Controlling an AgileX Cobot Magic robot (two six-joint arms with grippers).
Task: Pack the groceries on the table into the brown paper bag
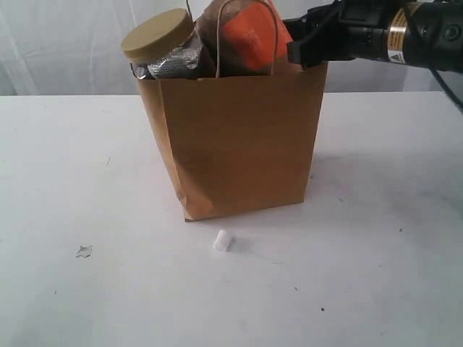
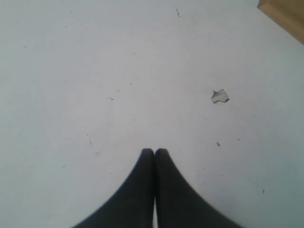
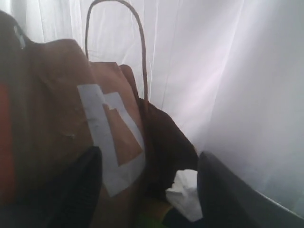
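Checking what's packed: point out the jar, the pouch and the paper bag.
jar [image 1: 158, 35], exterior view, on its mustard lid.
pouch [image 1: 250, 37], exterior view, on its orange front.
paper bag [image 1: 239, 137], exterior view, on its front wall.

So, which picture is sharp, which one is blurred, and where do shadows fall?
Exterior view: sharp, soft light; the paper bag throws a faint shadow on the table toward the right. Left wrist view: sharp on the table's specks, no glare. Right wrist view: blurred and dim up close, with the curtain behind very bright.
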